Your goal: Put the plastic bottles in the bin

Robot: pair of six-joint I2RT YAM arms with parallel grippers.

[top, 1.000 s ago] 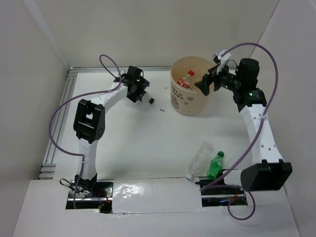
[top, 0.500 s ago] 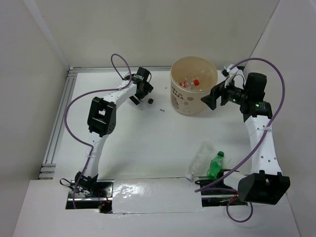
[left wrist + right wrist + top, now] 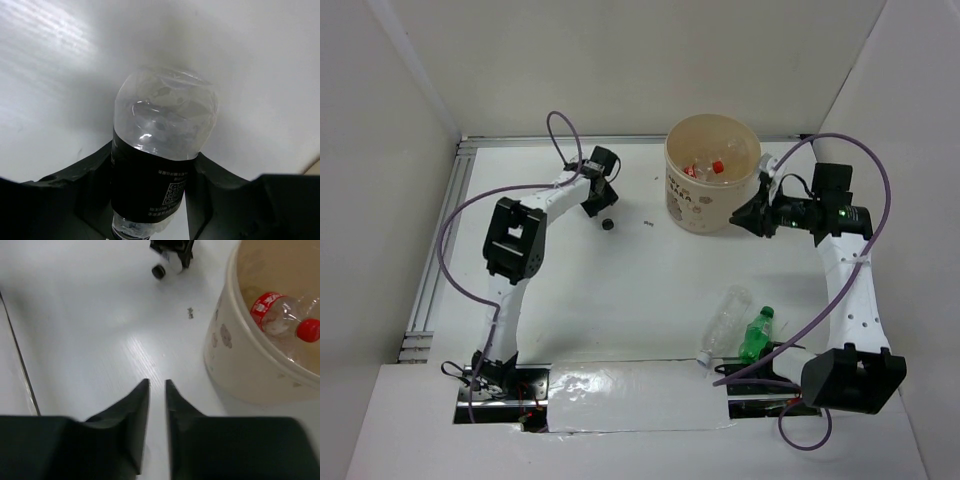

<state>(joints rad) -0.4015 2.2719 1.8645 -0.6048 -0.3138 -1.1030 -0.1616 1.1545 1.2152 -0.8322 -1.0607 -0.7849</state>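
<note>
The left end effector (image 3: 601, 196) grips a black-labelled bottle (image 3: 164, 120) over the far worktop (image 3: 620, 290), left of the bin (image 3: 705, 212). It should lift the bottle above the rim, centre it, then release. The right end effector (image 3: 157, 390), narrow and empty, hangs right of the bin.

Low in frame, right end effector (image 3: 157, 405), dark fingers (image 3: 135, 415) nearly together, only a thin slit between, over white tabletop (image 3: 75, 340). To the right, beige bin (image 3: 225, 360), holding a clear red-labelled bottle (image 3: 277, 315) with red cap (image 3: 308, 330). At top edge, left end effector (image 3: 172, 250) clamped round a black-capped bottle (image 3: 167, 265); small dark speck (image 3: 190, 313) on tabletop near bin wall
</note>
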